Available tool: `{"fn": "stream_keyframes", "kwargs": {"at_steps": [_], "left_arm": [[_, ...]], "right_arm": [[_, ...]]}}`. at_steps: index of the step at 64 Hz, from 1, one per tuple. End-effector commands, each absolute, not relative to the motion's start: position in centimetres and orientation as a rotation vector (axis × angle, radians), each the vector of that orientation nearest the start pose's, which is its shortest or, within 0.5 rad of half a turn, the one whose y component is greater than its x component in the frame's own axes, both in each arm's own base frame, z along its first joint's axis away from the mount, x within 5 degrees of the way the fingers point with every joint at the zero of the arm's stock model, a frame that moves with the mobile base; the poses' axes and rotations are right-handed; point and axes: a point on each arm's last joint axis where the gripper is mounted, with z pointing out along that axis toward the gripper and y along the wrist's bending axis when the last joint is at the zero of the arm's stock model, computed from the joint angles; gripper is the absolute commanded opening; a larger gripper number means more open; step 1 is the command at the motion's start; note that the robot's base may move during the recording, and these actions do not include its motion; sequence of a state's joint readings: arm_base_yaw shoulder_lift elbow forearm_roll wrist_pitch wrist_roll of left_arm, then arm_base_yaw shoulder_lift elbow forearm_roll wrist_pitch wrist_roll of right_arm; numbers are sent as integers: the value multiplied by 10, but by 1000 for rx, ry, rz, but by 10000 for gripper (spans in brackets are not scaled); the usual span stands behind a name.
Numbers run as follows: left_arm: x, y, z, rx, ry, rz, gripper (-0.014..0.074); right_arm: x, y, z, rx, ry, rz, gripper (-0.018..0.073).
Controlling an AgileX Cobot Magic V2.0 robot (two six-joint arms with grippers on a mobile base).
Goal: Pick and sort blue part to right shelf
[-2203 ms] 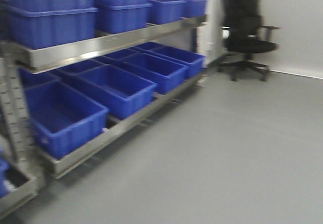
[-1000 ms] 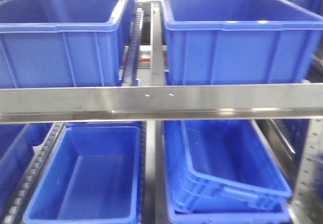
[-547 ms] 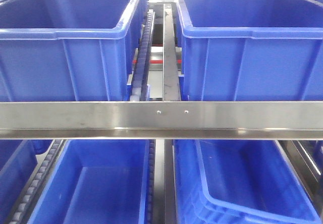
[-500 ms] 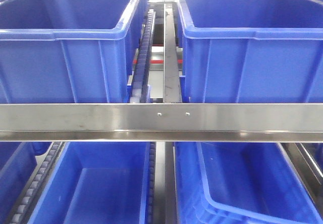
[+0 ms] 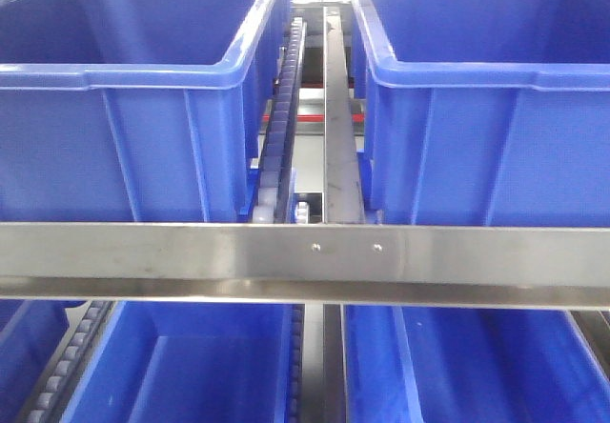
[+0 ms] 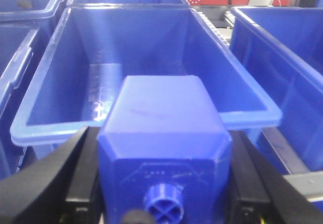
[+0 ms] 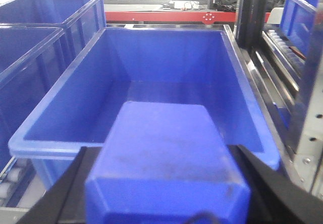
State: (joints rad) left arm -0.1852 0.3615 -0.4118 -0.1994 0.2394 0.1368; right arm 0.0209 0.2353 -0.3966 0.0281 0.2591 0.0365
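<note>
Front view, rack: right shelf (image 5: 305,266), steel crossbar with two screws across the lower middle; roller track (image 5: 278,147) running up the centre.
Front view, bins: upper left bin (image 5: 133,99) and upper right bin (image 5: 486,109) side by side, both showing no contents; further bins below the crossbar.
Front view, arms: none visible.
Left wrist view, load: blue part (image 6: 164,143) fills the lower centre, clamped between the dark fingers (image 6: 45,183) of the left gripper (image 6: 161,188).
Left wrist view, target: open bin (image 6: 146,118) directly beyond the part, interior bare.
Right wrist view, load: second blue part (image 7: 169,168) at lower centre, gripped by the right gripper (image 7: 166,193).
Right wrist view, target: deep bin (image 7: 146,133) ahead.
Step in hand: carry still under way, placement pending.
Next move: likely advance each part over its bin rim, lower, then release.
</note>
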Motion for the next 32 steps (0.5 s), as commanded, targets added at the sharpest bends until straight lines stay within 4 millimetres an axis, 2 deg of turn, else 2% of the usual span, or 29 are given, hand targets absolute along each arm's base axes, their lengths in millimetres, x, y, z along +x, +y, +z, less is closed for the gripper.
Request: {"fn": "stream_keyframes", "kwargs": {"at_steps": [1,32], "left_arm": [[83,-18,324,118,1552,-223,353],[86,-19,323,119,1570,-222,353]], "right_arm": [[62,1,326,22,1468,57,432],[62,1,325,22,1472,57,432]]}}
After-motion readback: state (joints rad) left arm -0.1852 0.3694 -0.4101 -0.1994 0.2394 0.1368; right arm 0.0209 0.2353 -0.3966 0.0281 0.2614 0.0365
